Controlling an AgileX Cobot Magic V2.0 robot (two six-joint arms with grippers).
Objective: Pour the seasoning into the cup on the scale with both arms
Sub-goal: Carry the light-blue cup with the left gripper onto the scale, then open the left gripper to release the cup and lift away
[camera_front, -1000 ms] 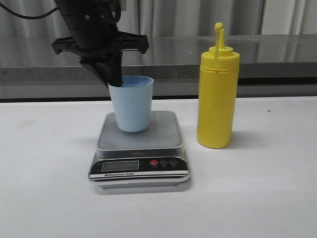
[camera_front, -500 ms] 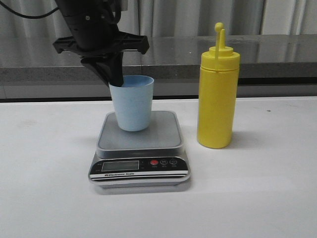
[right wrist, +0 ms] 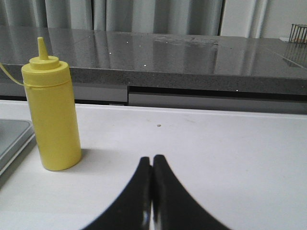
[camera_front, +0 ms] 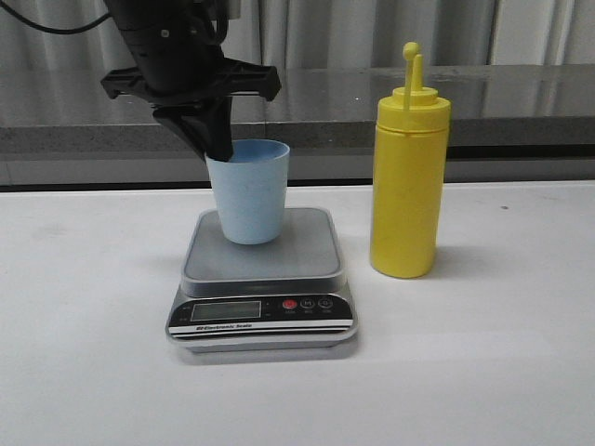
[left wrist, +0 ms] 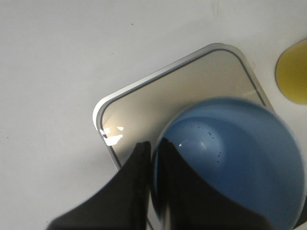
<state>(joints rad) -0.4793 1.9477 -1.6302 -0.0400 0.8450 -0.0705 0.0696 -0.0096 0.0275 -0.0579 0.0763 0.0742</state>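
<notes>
The cup (camera_front: 248,192) on the scale (camera_front: 262,269) is being pinched at its rim by the left pincer (camera_front: 216,141); the upright seasoning (right wrist: 51,117) is being faced by the right pincer (right wrist: 152,165), pressed together, nearer it.

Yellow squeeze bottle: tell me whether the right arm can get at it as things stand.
Probably yes. The yellow squeeze bottle stands upright on bare table beside the scale, with nothing between it and the right gripper. That gripper's fingers are shut, so they must open first.
</notes>
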